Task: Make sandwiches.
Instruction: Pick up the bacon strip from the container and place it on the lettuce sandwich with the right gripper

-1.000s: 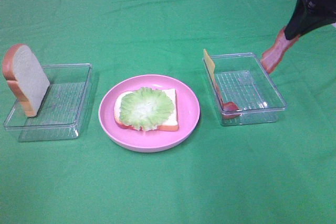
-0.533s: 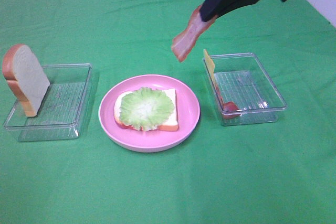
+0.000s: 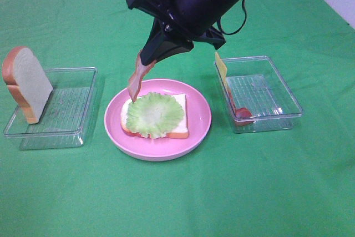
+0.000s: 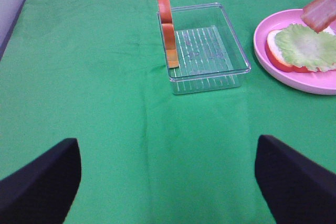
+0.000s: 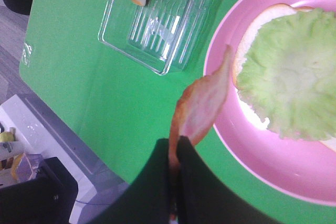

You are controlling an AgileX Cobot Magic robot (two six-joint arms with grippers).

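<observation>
While left gripper hangs spread wide, empty, bread slices lean in left tray. Centre: pink plate holds bread slice under lettuce. Right gripper clamps bacon strip, tip at lettuce's left edge; contact unclear. Right tray: cheese, spare bacon.

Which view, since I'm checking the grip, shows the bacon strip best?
Right wrist: the bacon strip is large and close, pinched in the right gripper. Exterior high shows it small, hanging over the pink plate; left wrist catches only its lower end.
</observation>
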